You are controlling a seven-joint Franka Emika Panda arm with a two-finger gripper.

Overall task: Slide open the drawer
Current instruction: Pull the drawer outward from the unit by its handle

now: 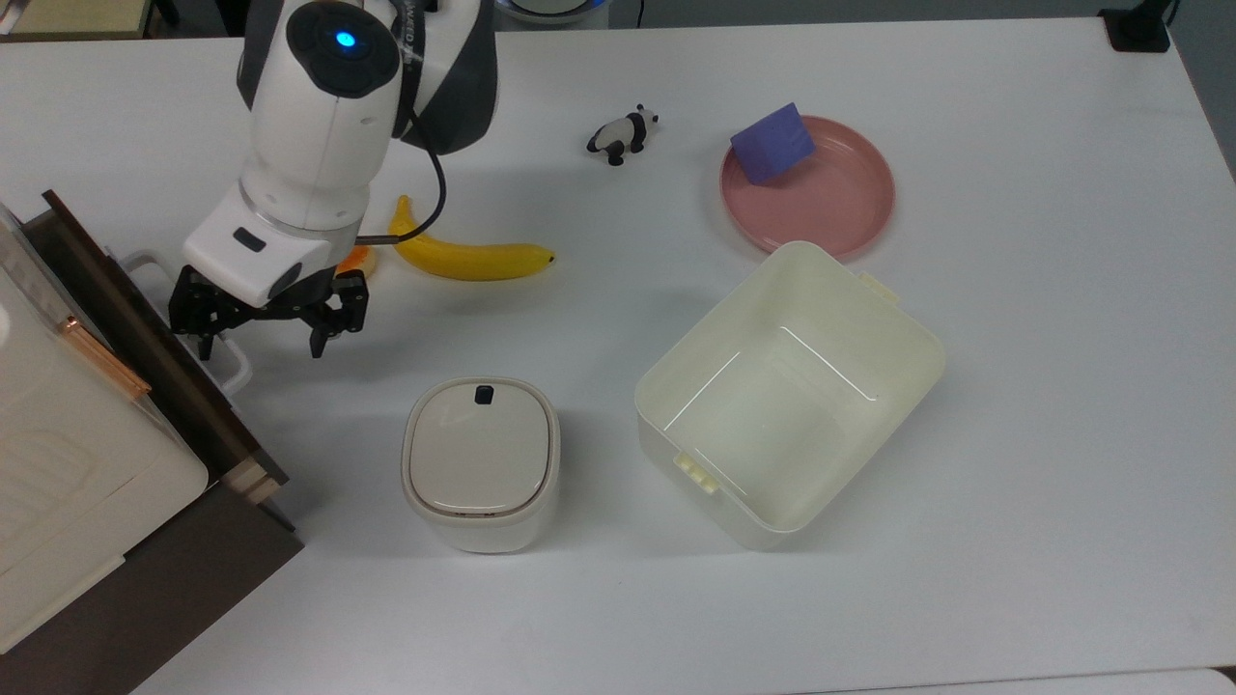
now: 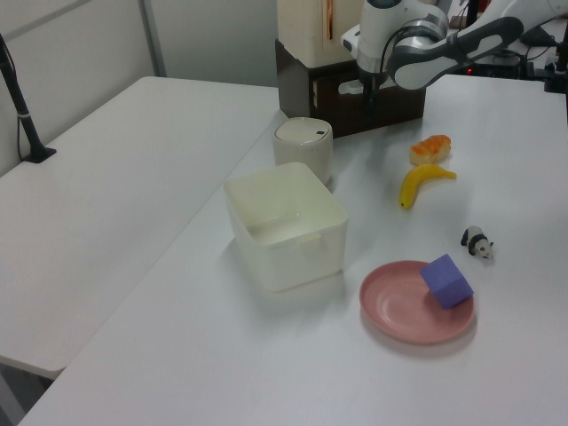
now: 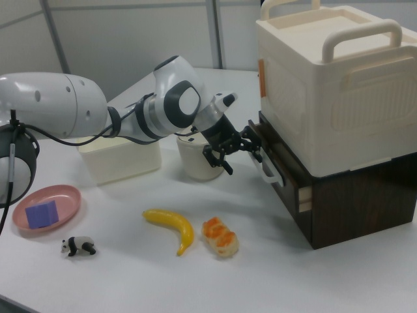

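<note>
Top view: one drawer [image 1: 145,333], one gripper [image 1: 259,333]

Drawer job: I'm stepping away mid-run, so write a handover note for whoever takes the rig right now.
Gripper: open, fingers spread, right at the white loop handle of the wide wooden drawer with dark brown front. One finger seems to be against the handle; contact unsure.
Drawer: out a little from the dark brown cabinet, tan side wood showing.
Done: opening begun.
Left: pull the drawer out the rest of the way, then back off.
</note>
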